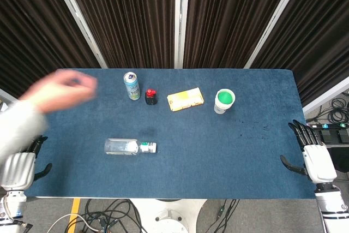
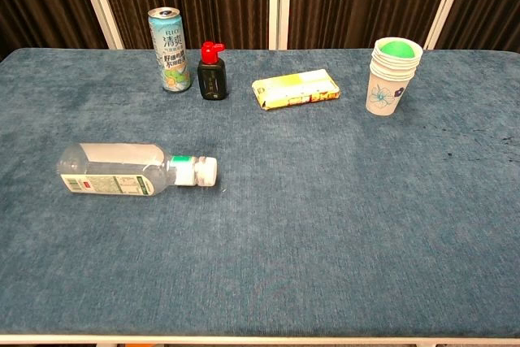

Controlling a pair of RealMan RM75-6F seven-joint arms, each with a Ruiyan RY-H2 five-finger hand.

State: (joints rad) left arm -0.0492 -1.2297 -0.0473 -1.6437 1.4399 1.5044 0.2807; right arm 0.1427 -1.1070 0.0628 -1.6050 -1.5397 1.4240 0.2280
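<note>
**Head view: both robot hands idle at the table's near corners**

Head view shows the robot's left hand [image 1: 19,168] beside the near left corner of the blue cloth-covered table [image 1: 229,156], fingers loosely spread and holding nothing. The right hand [image 1: 312,154] sits at the near right corner, its dark fingers fanned apart over the table's right edge, also holding nothing. Neither hand shows in the chest view.

Nearest the left hand is a clear plastic water bottle with a white cap and green-banded label [image 2: 134,171], lying on its side toward the near left part of the table, cap pointing right; it is well apart from both hands.

Along the far edge stand a tall pale-blue drink can [image 2: 170,49], just beside it a small dark bottle with a red cap [image 2: 212,72], then a flat yellow packet [image 2: 296,89], and toward the far right a stack of white paper cups with a green ball inside [image 2: 394,74].

A blurred human arm in a grey sleeve [image 1: 46,102] reaches over the table's far left corner.
</note>
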